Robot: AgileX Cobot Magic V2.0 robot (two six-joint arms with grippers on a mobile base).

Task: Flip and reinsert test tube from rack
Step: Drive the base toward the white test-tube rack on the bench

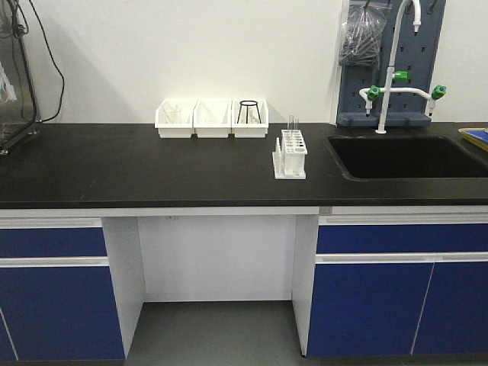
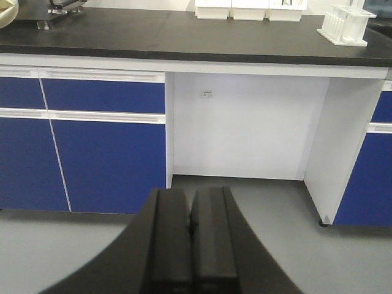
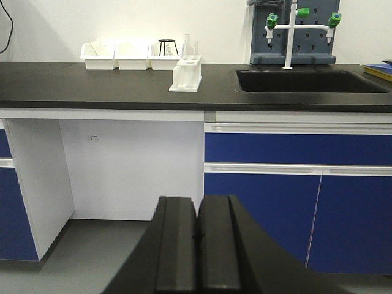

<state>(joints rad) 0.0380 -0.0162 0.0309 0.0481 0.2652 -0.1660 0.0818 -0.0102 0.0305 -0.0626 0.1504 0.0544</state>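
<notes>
The small white test tube rack (image 1: 290, 154) stands on the black counter (image 1: 152, 164) just left of the sink. A clear test tube (image 1: 291, 123) stands upright in its back row. The rack also shows in the left wrist view (image 2: 345, 26) at the top right and in the right wrist view (image 3: 186, 73). My left gripper (image 2: 190, 197) is shut and empty, out in front of the cabinets, at about counter height. My right gripper (image 3: 198, 203) is shut and empty, also out in front of the cabinets. Neither gripper shows in the front view.
Three white open-front bins (image 1: 211, 118) line the counter's back wall; the right one holds a black wire stand (image 1: 248, 111). A black sink (image 1: 404, 156) with a white, green-knobbed tap (image 1: 393, 84) lies right of the rack. Blue cabinets (image 1: 396, 293) flank a knee recess (image 1: 217, 255).
</notes>
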